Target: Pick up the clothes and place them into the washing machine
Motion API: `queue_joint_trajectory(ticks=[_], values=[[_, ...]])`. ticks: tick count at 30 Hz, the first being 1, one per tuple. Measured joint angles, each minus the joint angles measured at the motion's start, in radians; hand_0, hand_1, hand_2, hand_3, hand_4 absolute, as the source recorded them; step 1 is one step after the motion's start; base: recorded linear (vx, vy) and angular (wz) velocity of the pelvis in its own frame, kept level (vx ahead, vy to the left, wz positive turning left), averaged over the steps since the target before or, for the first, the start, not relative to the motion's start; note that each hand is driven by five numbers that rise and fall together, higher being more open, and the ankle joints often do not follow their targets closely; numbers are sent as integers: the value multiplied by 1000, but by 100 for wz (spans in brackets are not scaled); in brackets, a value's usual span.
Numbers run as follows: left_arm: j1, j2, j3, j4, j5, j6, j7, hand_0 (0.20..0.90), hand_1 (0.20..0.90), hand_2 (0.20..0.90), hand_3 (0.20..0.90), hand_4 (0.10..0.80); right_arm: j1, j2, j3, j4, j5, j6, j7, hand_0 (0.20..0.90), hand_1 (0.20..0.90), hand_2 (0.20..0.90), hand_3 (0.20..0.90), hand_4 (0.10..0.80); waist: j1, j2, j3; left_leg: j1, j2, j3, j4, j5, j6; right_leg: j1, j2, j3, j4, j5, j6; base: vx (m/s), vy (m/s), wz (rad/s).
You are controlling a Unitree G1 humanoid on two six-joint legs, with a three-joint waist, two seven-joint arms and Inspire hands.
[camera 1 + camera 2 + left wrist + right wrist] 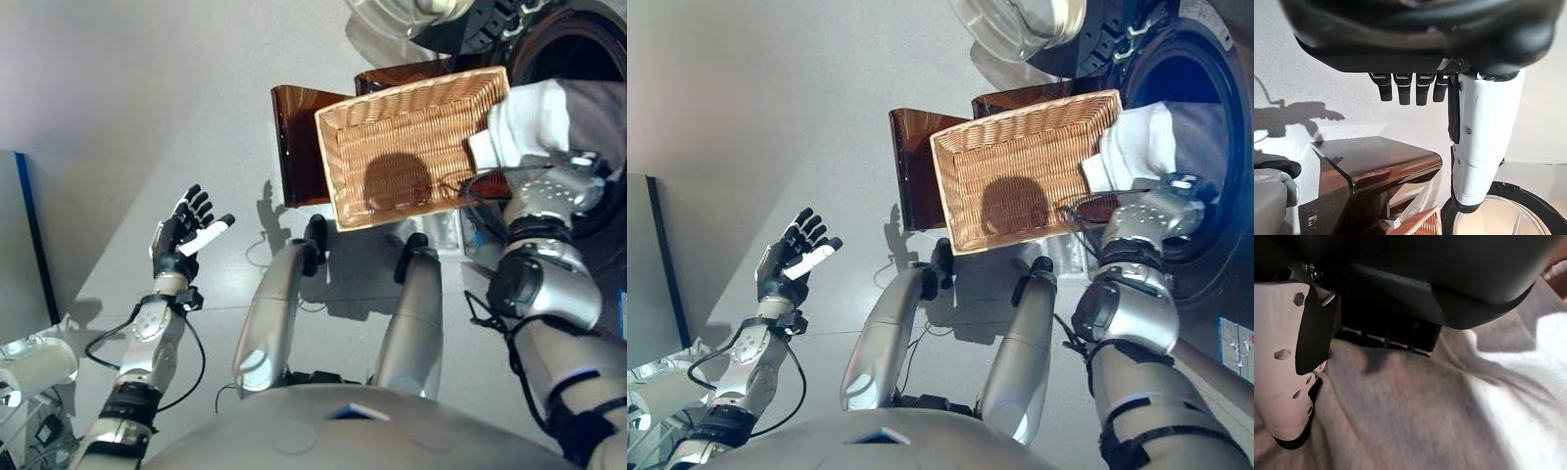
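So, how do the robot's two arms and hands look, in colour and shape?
Both arms are smooth silver-grey shells with black bands at the joints. The left hand is dark, with slim black fingers and a white cover on the thumb. The right hand has the same dark bulk and a white thumb cover pierced by small holes. The left forearm carries a pattern of small dots near the wrist.

Tan woven basket (pixel 411 147) (white-grey clothes (pixel 534 117))

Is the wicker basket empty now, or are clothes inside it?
Empty: the wicker basket shows only bare weave. The clothes are at the washing machine opening, by the right hand.
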Motion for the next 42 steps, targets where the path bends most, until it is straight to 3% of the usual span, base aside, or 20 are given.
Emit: queue_joint_trajectory(ticks=[11, 12, 13, 14, 21, 29, 32, 35, 42], values=[[7, 3, 0, -6, -21, 5, 0, 900, 900, 900, 900, 800, -25, -30, 1, 0, 8, -20, -40, 200, 200, 200, 200, 300, -3, 4, 0, -28, -3, 8, 15, -15, 13, -22, 0, 5, -4, -2, 6, 1, -1, 0], [7, 3, 0, -6, -21, 5, 0, 900, 900, 900, 900, 800, -25, -30, 4, 0, 9, -20, -39, 389, 389, 389, 389, 435, -3, 3, 1, -29, -3, 9, 15, -16, 14, -22, 0, 6, -6, -2, 6, 0, 0, 0], [7, 3, 0, -6, -21, 5, 0, 900, 900, 900, 900, 800, -25, -30, 6, 0, 8, -20, -37, 502, 502, 502, 502, 516, -4, 3, 1, -30, -2, 10, 16, -17, 15, -22, 1, 6, -8, -1, 7, 0, 0, 0], [7, 3, 0, -6, -21, 5, 0, 900, 900, 900, 900, 800, -25, -30, 8, 0, 8, -20, -36, 900, 900, 900, 900, 800, -4, 3, 1, -30, -2, 10, 16, -17, 15, -22, 1, 6, -9, -1, 7, 0, 0, 0], [9, 4, 1, -5, -21, 4, 0, 900, 900, 900, 900, 800, -24, -32, 99, 8, -63, 9, -5, 900, 900, 900, 900, 800, -22, -3, 5, -36, 0, 12, 20, -21, 18, -25, 2, 6, -15, 2, 13, 0, 0, 0], [10, 4, 1, -4, -21, 4, -1, 900, 900, 900, 900, 800, -21, -55, 203, 52, -180, 120, 54, 900, 900, 900, 900, 800, -32, -11, 10, -36, 9, 16, 39, -31, 21, -21, 12, 13, -16, 7, 20, -7, 7, -4], [10, 5, 5, -5, -22, 2, -6, 900, 900, 900, 900, 800, 20, -76, 324, 40, -361, 198, 53, 900, 900, 900, 900, 800, -34, -27, 21, -34, 19, 19, 52, -39, 19, -17, 20, 14, -16, 9, 20, -32, 7, -10], [14, 5, 7, -3, -20, 2, -16, 900, 900, 900, 900, 800, 126, -92, 444, -70, -697, 304, 37, 900, 900, 900, 900, 800, -44, -38, 27, -33, 20, 20, 52, -41, 19, -17, 20, 15, -17, 10, 19, 0, 0, 0], [14, 5, 56, -6, -17, -6, -27, 900, 900, 900, 900, 800, 192, -94, 497, -96, -1088, 416, 34, 900, 900, 900, 900, 800, -55, -38, 27, -27, 22, 23, 52, -42, 19, -13, 22, 17, -16, 10, 19, 0, 0, 0]])
